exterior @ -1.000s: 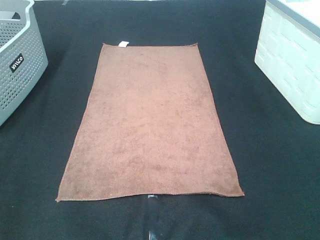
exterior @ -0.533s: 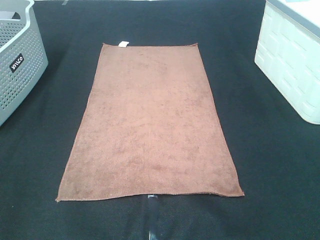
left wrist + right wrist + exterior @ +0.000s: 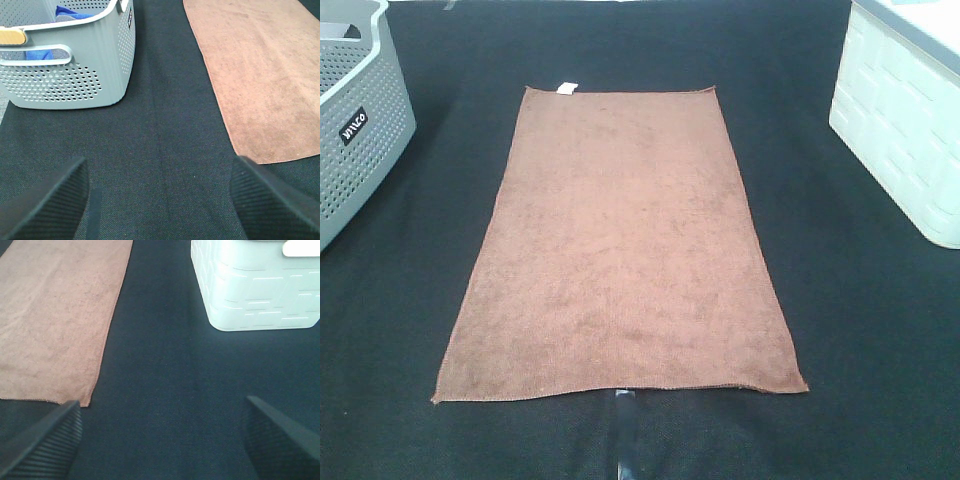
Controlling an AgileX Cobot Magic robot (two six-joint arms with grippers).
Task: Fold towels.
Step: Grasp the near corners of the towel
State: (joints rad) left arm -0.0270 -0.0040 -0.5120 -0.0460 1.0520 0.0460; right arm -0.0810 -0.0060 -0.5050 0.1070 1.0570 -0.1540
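one towel [image 3: 620, 250] lies flat and unfolded in the middle of the dark surface [image 3: 860, 330], between a grey basket [image 3: 365, 140] and a white bin [image 3: 905, 120]. the left end effector [image 3: 159, 200] and right end effector [image 3: 162, 437] hover empty, fingers wide apart, each near a near corner. a shallow pinch could catch only the hem, letting a corner slip and skewing the fold.

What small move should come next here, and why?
The towel lies flat and unfolded. The left gripper and right gripper hang open over the black mat beside its near corners, holding nothing. So probably: move both inward onto those corners to pinch them.
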